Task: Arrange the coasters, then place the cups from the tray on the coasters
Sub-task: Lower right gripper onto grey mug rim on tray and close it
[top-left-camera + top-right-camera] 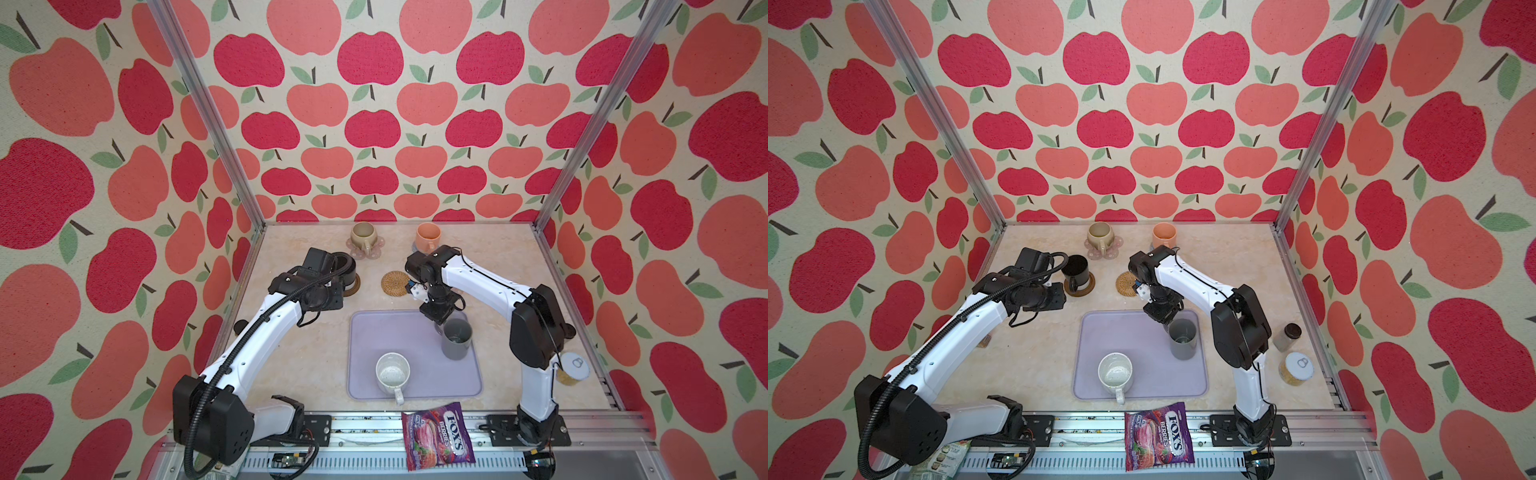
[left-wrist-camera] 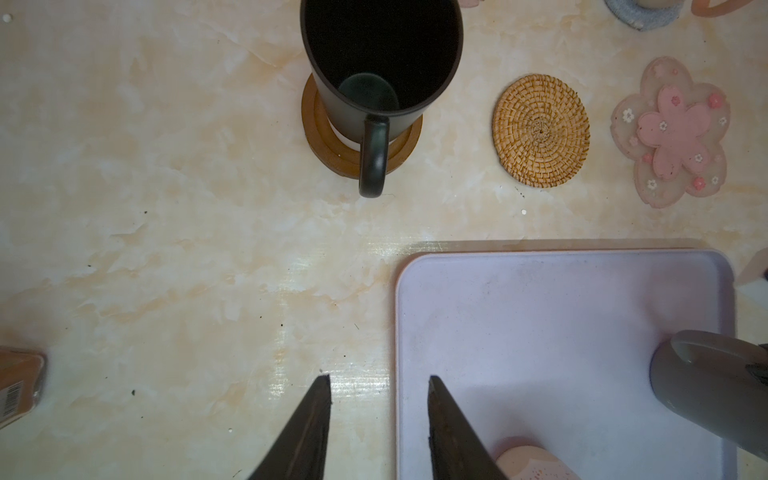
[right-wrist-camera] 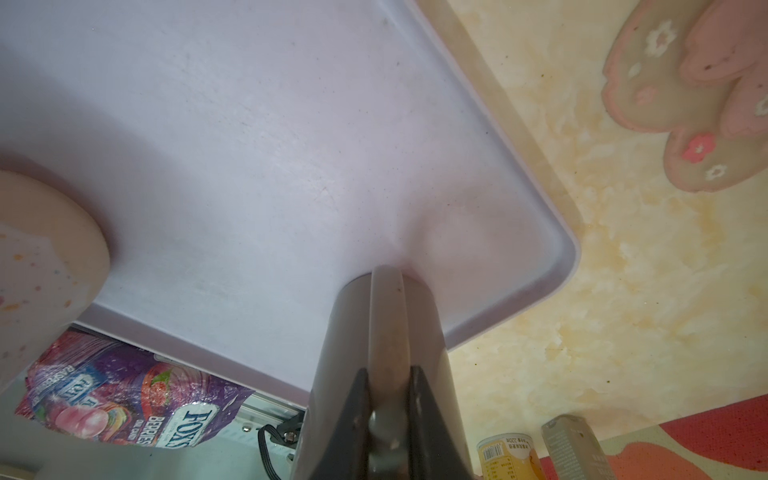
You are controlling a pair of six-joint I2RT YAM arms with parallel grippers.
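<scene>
A grey mug (image 1: 457, 338) (image 1: 1182, 338) stands near the far right corner of the lavender tray (image 1: 395, 332). My right gripper (image 3: 388, 370) (image 1: 436, 322) is shut on its handle. A speckled white mug (image 1: 392, 374) stands at the tray's front. My left gripper (image 2: 379, 377) hangs open and empty over the tray's far left edge. The black mug (image 1: 345, 270) sits on the dark brown coaster (image 1: 353, 289). The beige mug (image 1: 363, 236) is on a pink flower coaster (image 1: 376, 251), and the orange mug (image 1: 428, 237) on the grey-blue knit one (image 2: 640, 16). The rattan coaster (image 1: 397, 283) and a second pink flower coaster (image 2: 673, 129) lie bare.
A purple candy bag (image 1: 438, 434) lies on the front rail. A white-lidded jar (image 1: 573, 368) and a brown-lidded jar (image 1: 1287, 336) stand at the right wall. A brown packet (image 2: 20, 374) lies on the table's left side. Patterned walls close three sides.
</scene>
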